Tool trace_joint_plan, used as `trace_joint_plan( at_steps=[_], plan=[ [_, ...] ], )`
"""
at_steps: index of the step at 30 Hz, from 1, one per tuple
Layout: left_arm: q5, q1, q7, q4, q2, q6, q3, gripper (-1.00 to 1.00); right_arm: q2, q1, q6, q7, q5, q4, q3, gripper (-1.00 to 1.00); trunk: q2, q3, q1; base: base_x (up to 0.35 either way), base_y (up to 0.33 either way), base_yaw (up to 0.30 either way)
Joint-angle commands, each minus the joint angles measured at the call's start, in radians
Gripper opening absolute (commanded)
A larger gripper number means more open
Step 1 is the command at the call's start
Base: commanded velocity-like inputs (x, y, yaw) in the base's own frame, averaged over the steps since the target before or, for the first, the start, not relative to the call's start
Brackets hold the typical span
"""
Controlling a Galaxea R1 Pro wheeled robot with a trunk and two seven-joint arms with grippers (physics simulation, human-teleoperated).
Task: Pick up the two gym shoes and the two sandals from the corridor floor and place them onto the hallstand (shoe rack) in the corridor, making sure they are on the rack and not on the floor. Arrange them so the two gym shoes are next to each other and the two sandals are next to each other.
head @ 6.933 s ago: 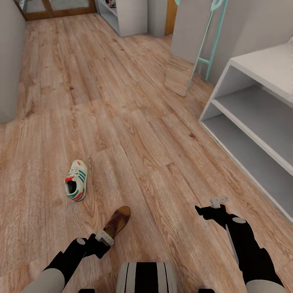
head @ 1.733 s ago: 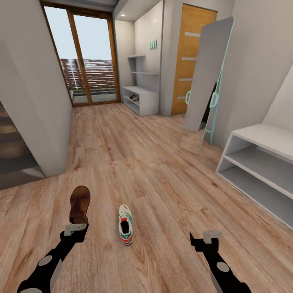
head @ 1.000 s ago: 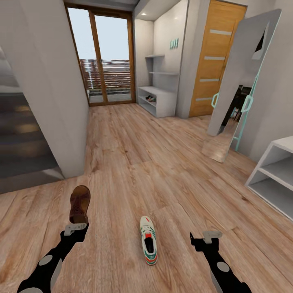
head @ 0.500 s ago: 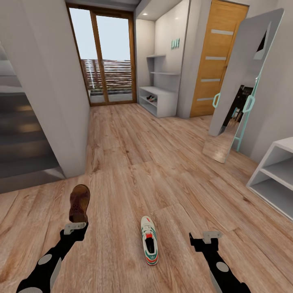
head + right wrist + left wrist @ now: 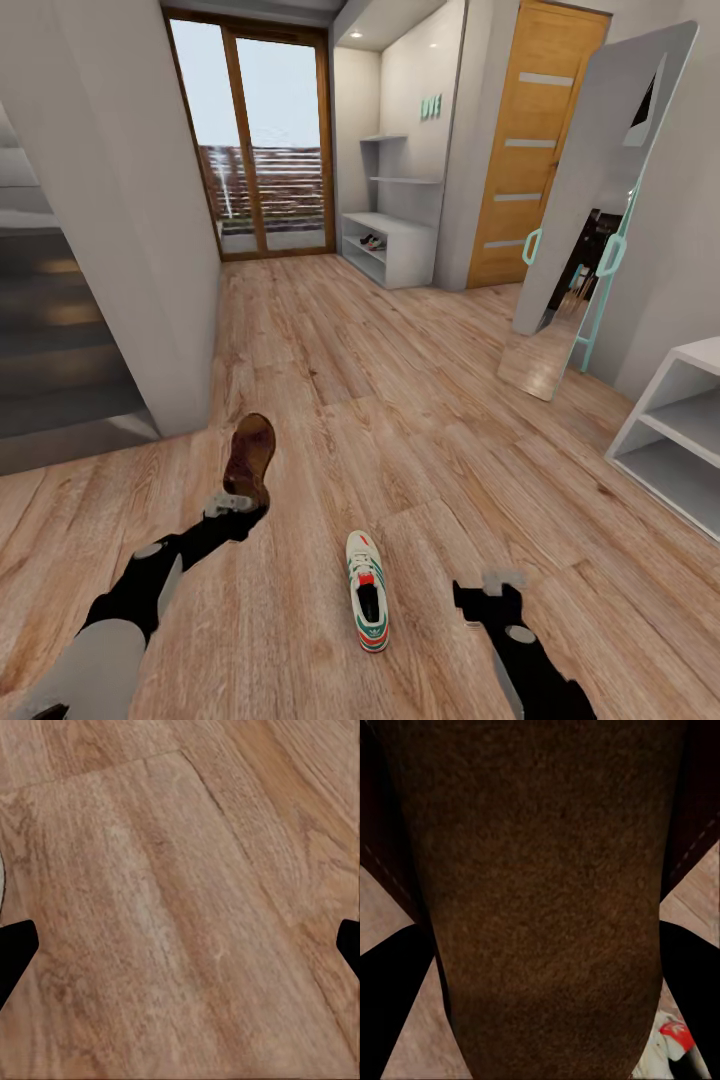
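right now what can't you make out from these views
- Flat dark-brown leather sandal: the left wrist view is too close to show its straps; left claw covers its heel in the head view.
- Shoes on the far pale grey-white hallstand: too small to identify.
- Near white two-tier bench: cut off by the head view's edge.

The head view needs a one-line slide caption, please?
Left gripper holds a brown sandal above the corridor floor; a gym shoe lies nearby.
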Motion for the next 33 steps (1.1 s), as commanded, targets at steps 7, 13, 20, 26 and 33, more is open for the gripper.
trace_joint_plan(
  at_steps=[7,13,20,26,33],
  plan=[
    [-0.018,-0.089,0.023,-0.001,-0.046,0.116,-0.11,-1.0,0.07,-0.004,0.108,-0.106,0.009,-0.089,-0.004,1.0,0.0,-0.001,0.0,0.0,0.0,0.0],
    [-0.015,-0.093,0.091,0.0,-0.054,0.129,-0.16,-1.0,0.082,-0.004,0.12,-0.115,0.011,-0.082,0.007,1.0,0.0,-0.001,0.0,0.0,0.0,0.0],
    [-0.015,-0.091,0.092,0.0,-0.079,0.127,-0.167,-1.0,0.08,-0.004,0.108,-0.114,0.026,0.012,0.008,1.0,0.0,-0.001,0.0,0.0,0.0,0.0],
    [-0.015,-0.092,0.091,0.0,-0.082,0.126,-0.169,-1.0,0.08,-0.004,0.102,-0.113,0.041,0.035,0.008,1.0,0.0,-0.001,0.0,0.0,0.0,0.0],
    [-0.015,-0.092,0.09,0.0,-0.082,0.126,-0.17,-1.0,0.079,-0.004,0.102,-0.115,0.039,0.031,0.006,1.0,0.0,-0.002,0.0,0.011,0.003,0.03]
  ],
)
